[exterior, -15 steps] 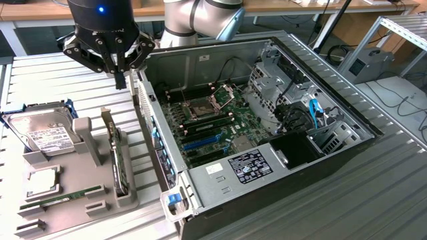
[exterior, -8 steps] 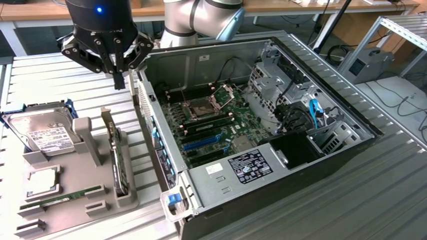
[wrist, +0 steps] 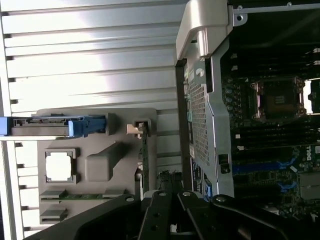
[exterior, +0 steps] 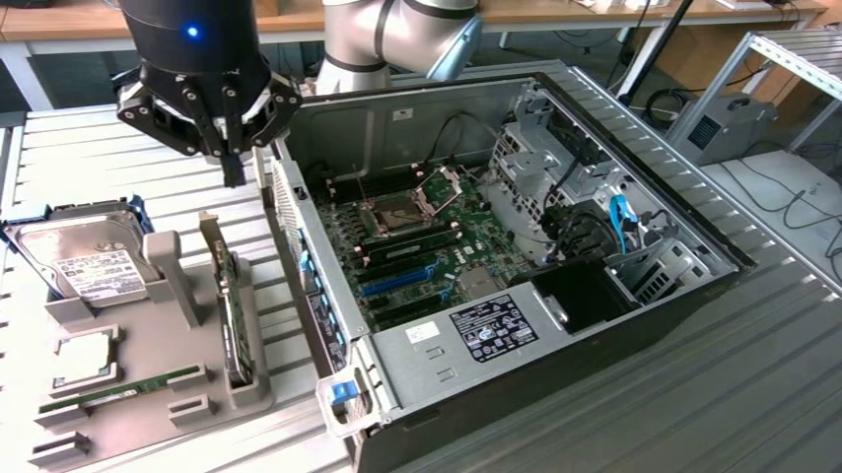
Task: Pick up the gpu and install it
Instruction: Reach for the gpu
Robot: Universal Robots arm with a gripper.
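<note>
The gpu (exterior: 233, 307) stands on its long edge in a slot of the grey holder (exterior: 169, 266) on the exterior view's left, silver bracket end toward the back. The wrist view looks down its thin edge as the gpu (wrist: 144, 160) stands in the holder (wrist: 102, 167). My gripper (exterior: 235, 175) hangs above and a little to the right of the card, clear of it, fingers shut with nothing between them. In the wrist view the gripper (wrist: 171, 200) sits between the card and the case wall.
The open computer case (exterior: 658, 212) lies at centre with its motherboard (exterior: 421, 232) and blue slots (exterior: 394, 281) exposed. The holder also carries a hard drive (exterior: 82, 261), a processor chip (exterior: 86, 360) and a green memory stick (exterior: 125, 387). Ribbed metal tabletop (exterior: 736, 384) surrounds everything.
</note>
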